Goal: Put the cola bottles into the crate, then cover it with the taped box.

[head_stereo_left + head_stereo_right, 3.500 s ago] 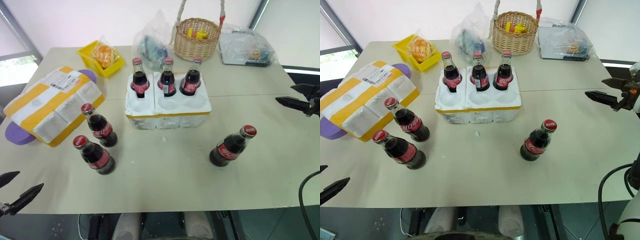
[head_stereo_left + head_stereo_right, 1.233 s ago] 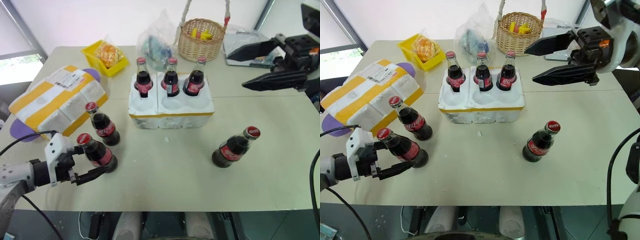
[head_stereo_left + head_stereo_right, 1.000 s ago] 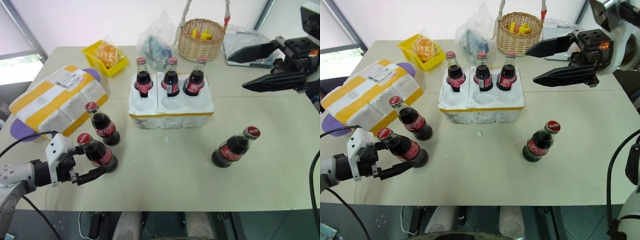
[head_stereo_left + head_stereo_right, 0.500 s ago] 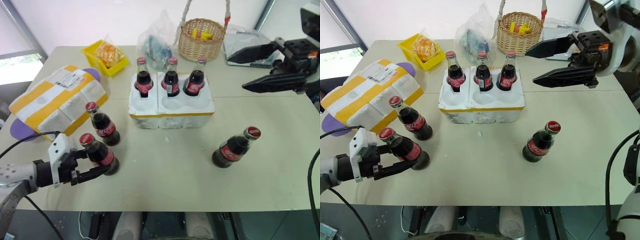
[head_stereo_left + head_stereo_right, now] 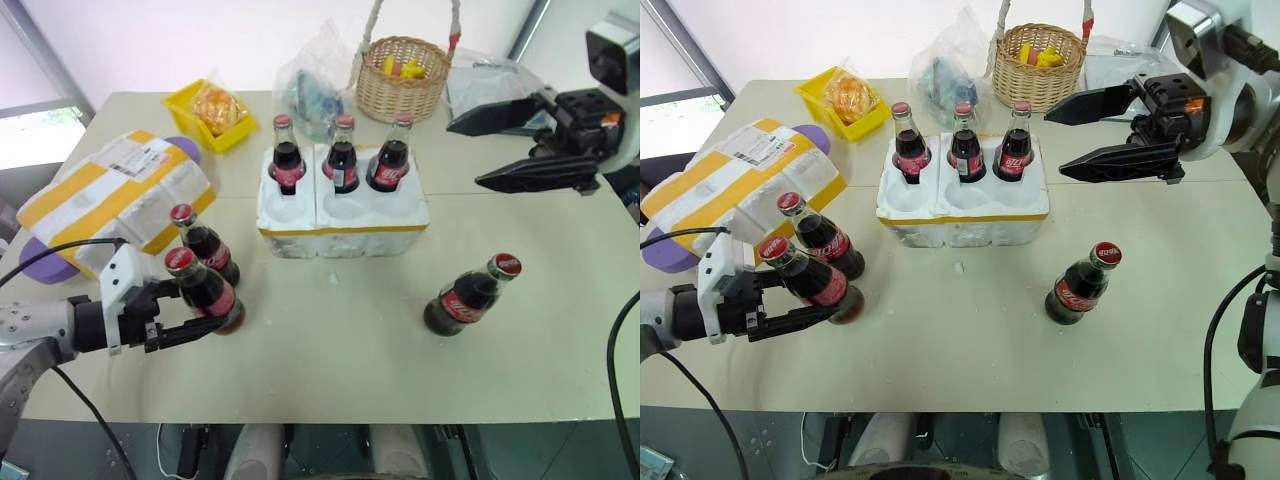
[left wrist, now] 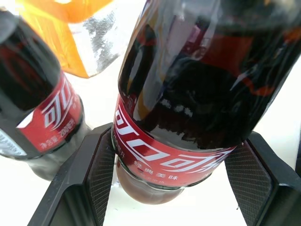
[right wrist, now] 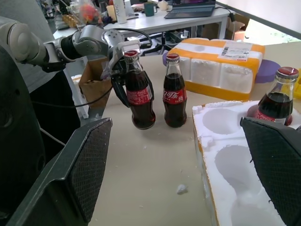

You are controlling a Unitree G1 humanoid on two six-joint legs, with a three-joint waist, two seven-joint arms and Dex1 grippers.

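My left gripper [image 5: 212,312] is shut on a cola bottle [image 5: 205,291] and holds it tilted, just above the table; its pads [image 6: 99,175] press the red label. Right beside it stands a second bottle [image 5: 206,252], and a third [image 5: 468,297] stands alone at the right. Three bottles [image 5: 341,159] fill the back row of the white crate [image 5: 340,225]; its front holes [image 7: 235,160] are empty. The taped box [image 5: 110,205] lies at the left. My right gripper [image 5: 465,155] hangs open above the table, to the right of the crate.
Behind the crate stand a wicker basket [image 5: 402,75], a yellow bin [image 5: 205,110], a plastic bag [image 5: 315,85] and a clear container [image 5: 495,80]. Bare tabletop lies between the crate and the front edge.
Both arms came in over the table. My left gripper closed on the nearest bottle, then lifted it a little up and toward the crate. The right gripper has stayed open and is now still.
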